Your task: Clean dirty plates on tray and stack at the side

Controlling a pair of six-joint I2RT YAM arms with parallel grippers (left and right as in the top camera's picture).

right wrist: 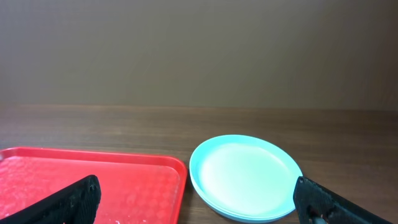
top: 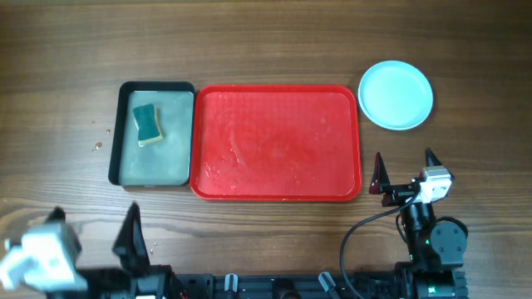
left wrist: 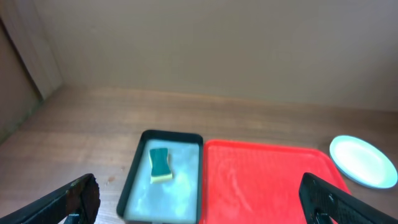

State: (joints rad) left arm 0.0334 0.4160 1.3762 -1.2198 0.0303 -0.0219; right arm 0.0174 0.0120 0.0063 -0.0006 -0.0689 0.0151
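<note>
Wood-grain bench (top: 266, 41): red tray (top: 274, 141), wet-streaked, at centre. Stacked plates (top: 396, 95), aqua on top, on bench off its far right corner, not touching. Sponge (top: 148, 124) lies in black tray (top: 122, 158) just beside its left edge. Both left jaws and right jaws wide open, holding nothing.

Soft, even light from above; desk (top: 266, 41) bright, shadows thin and faint. Mild glare on glossy tray (top: 274, 141) and along plates (top: 396, 95). Overhead sharp, except left tool (top: 90, 231), smeared and blown white at bottom-left. Left wrist view hazy, slightly soft; right wrist view clearer. Fingers (right wrist: 74, 199) dark, out of focus in lower corners.
</note>
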